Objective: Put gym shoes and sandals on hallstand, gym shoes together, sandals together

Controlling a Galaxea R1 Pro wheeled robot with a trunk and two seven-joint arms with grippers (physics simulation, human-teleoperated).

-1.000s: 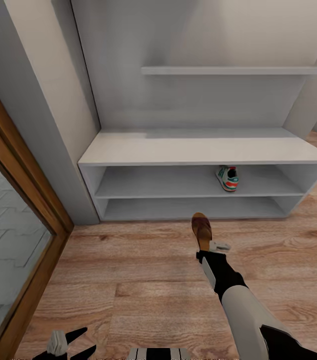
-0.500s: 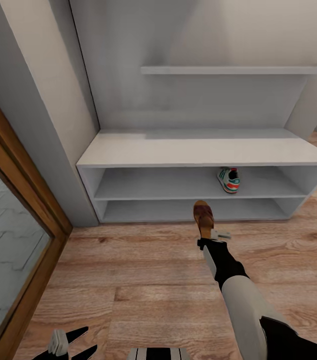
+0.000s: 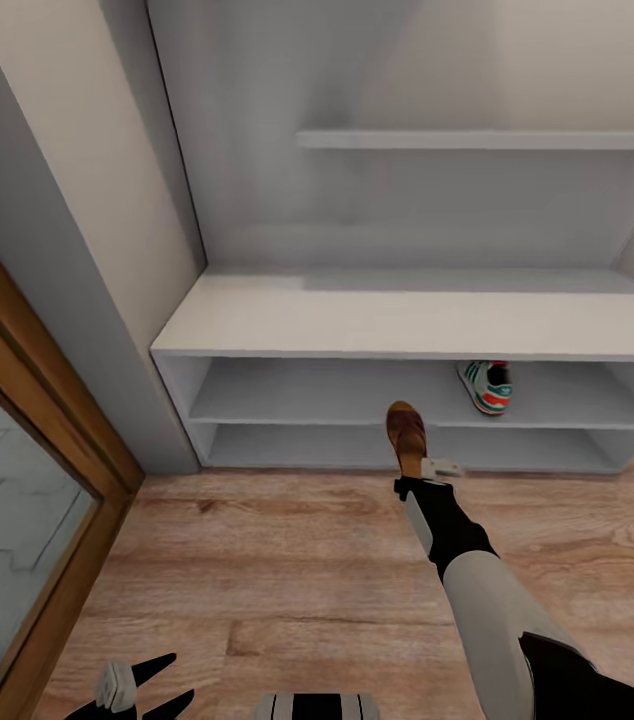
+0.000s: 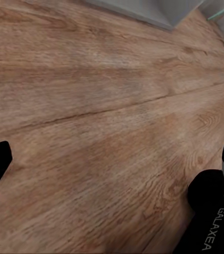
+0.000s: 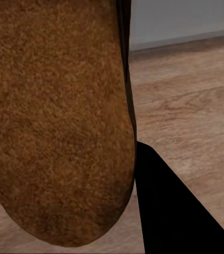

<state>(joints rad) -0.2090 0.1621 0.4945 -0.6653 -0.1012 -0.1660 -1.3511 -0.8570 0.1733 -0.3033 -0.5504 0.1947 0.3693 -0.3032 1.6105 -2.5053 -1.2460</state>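
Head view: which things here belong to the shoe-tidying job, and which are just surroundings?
Job:
- sandal, held in the right gripper
- gym shoe, on the upper open tier
- hallstand
- corridor floor

Surroundings:
- wooden door frame
- left gripper, idle

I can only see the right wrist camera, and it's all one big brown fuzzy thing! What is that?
Observer: It's a brown sandal. On the head view, the right gripper holds it by one end and points it at the hallstand.
Operator: Are any shoes on there yet?
Observer: Yes, one gym shoe sits on the upper open tier, to the right of the sandal.
Operator: What's my other hand doing?
Observer: The left gripper is low, near the robot. Its fingers are spread, with just wood floor between them.
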